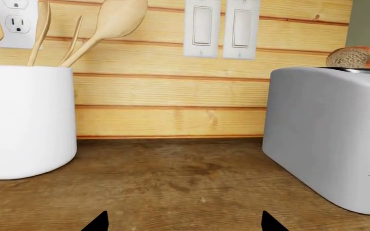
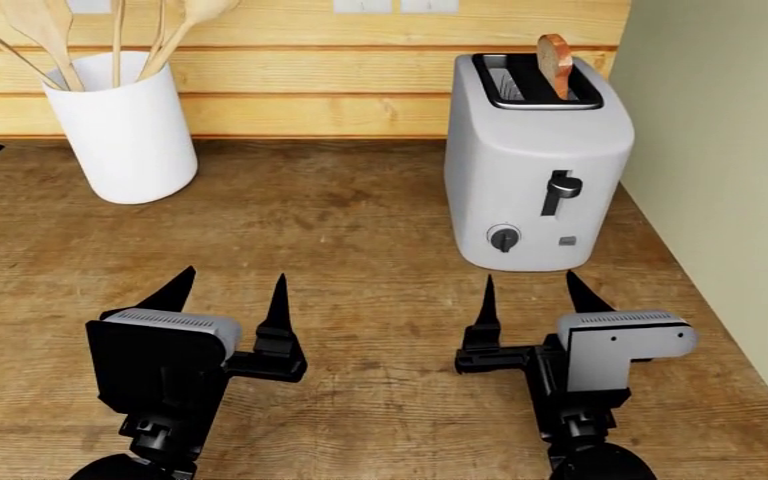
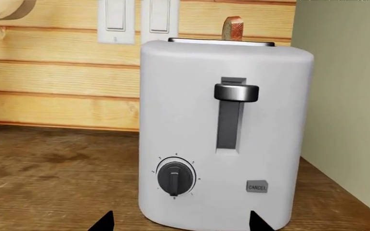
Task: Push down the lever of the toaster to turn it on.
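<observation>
1. The toaster [image 2: 534, 160] is a light grey, rounded two-slot box with black-rimmed slots on top. It sits on the wooden counter [image 2: 344, 250] toward the back right, close to the plank wall and just beside the pale green side wall [image 2: 731, 150].
2. A slice of bread [image 2: 554, 62] pokes up out of the right-hand slot; the other slot looks empty from the head view.
3. The lever [image 3: 236, 92] is on the face toward the robot, a dark tab with a rounded, slightly shiny knob end. It's parked at the very top of its thin vertical slot, so it's not pushed down yet.
4. Below and to the side of the slot there's a round black dial [image 3: 175, 178] with tick marks around it, and a small grey CANCEL button [image 3: 257, 186] low on the same face.
5. Right gripper [image 2: 531, 300] hovers above the counter just in front of the toaster, fingers spread apart, holding nothing and not touching it.
6. Left gripper [image 2: 224, 295] is well off to the left, fingers also spread with nothing between them.
7. A white utensil holder [image 2: 124, 125] with wooden spoons stands at the back left, well apart from the toaster.
</observation>
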Controlling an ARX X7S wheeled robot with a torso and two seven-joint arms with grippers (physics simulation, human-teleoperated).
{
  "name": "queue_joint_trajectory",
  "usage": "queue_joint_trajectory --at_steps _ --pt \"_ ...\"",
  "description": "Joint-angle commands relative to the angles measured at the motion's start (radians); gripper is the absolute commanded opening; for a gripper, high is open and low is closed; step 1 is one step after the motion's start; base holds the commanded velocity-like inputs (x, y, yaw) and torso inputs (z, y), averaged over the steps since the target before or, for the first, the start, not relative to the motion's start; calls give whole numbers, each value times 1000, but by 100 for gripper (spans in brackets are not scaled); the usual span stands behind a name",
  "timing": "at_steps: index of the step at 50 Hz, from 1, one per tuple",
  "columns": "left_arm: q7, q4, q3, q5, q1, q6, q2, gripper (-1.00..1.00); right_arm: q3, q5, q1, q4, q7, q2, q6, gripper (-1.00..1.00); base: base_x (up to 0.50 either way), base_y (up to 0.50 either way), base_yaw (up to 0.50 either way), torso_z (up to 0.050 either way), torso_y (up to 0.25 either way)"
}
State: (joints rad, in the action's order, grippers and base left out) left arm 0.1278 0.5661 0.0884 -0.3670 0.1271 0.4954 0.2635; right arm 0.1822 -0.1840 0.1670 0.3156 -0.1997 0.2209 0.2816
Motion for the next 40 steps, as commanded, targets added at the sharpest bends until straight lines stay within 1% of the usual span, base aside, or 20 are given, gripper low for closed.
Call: queue_joint_trajectory --at_steps 1,8,25,33,39,40 --pt "8 5 3 -4 0 1 3 100 0 1 -6 -2 -3 6 -8 100 0 0 0 0 0" --pt "10 7 5 -7 -3 -2 7 100 -8 -6 -13 30 -11 17 6 100 0 0 0 0 0" --pt "11 9 9 -14 -3 -8 17 100 -113 -61 -14 287 -70 92 168 100 0 0 0 0 0" --pt "14 20 8 -19 -15 -14 22 100 -152 -97 55 355 -81 126 272 100 0 0 0 0 0" --pt "16 19 5 -21 -20 -22 23 100 -150 -133 164 401 -86 150 403 100 0 0 0 0 0" --pt "16 17 6 -21 -20 -24 23 100 -149 -137 178 407 -86 154 417 -100 0 0 0 0 0"
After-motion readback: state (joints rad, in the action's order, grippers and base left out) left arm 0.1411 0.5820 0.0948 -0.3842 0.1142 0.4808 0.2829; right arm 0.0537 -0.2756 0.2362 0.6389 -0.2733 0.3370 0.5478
